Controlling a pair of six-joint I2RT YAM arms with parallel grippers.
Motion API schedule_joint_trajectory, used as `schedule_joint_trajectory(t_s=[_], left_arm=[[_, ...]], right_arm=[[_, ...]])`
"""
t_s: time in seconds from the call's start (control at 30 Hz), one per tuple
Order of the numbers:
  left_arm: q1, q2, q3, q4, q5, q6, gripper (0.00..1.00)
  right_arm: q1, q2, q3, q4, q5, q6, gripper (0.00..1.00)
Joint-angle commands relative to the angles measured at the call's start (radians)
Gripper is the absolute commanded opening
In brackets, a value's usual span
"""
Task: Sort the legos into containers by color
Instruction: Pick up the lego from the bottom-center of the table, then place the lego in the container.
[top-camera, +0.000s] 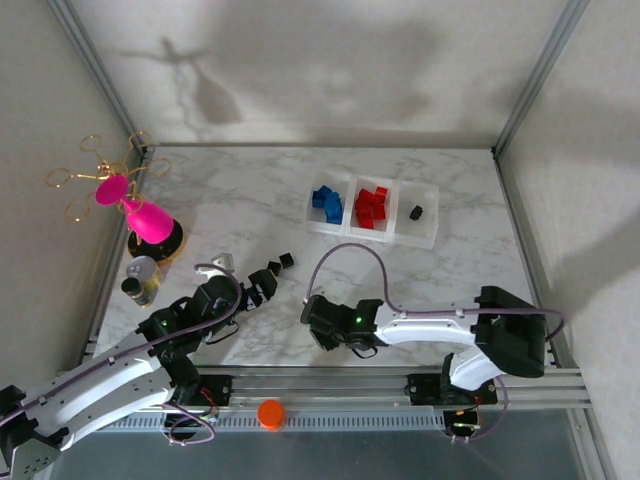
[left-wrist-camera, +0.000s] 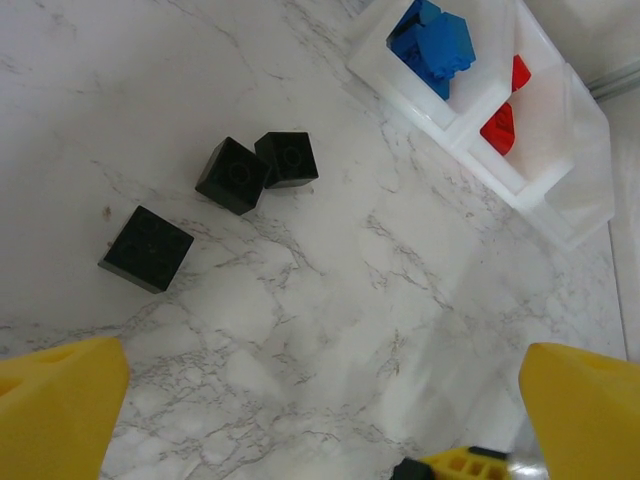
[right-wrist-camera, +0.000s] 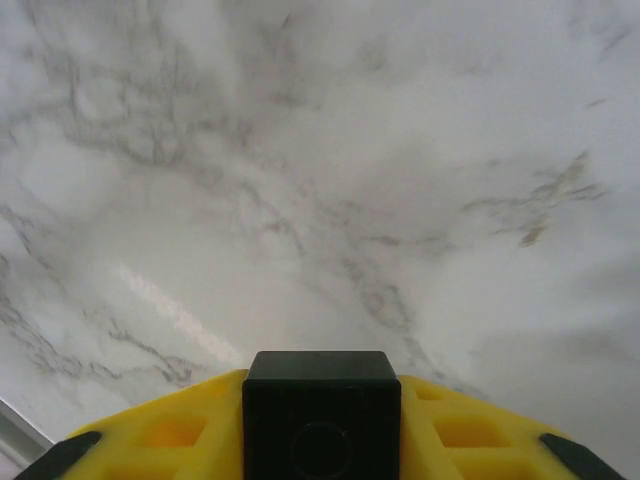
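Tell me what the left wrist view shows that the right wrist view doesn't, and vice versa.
Left wrist: three loose black bricks, plus the containers holding blue bricks and red bricks, beyond the open left gripper. Right wrist: one black brick clamped in the right gripper. Both: marble tabletop and yellow fingers.

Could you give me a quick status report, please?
Left gripper open, three loose black bricks ahead. Right gripper shut on black brick. Containers hold blue, red, one black.
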Motion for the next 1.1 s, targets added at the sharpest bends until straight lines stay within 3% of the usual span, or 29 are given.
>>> schedule_joint_trajectory(t_s=[0.0,0.3,0.47,0.63,0.83,1.07], left_arm=[[0.009,0.019,0.029,0.005,-0.023,0.010,1.00],[0.009,0.139,0.106,0.080,0.000,0.065,1.00],[0.009,0.215,0.158,0.130,0.017,0.099,1.00],[0.009,0.282,0.210,0.163,0.012,0.136,1.00],[0.009,0.364,0.261,0.227,0.037,0.169,1.00],[0.009,0.435,0.302,0.254,0.041,0.190,1.00]], right_arm=[[-0.081,-0.076,0.004,-0.050,0.020,0.043,0.34],[-0.442,-0.220,0.053,-0.114,0.055,-0.014,0.35],[-0.683,-0.218,0.105,-0.079,0.060,-0.081,0.34],[-0.900,-0.154,0.150,0.018,-0.033,-0.112,0.34],[-1.037,0.030,0.243,0.104,-0.060,-0.142,0.34],[-1.071,0.260,0.405,0.138,-0.044,-0.186,0.35]])
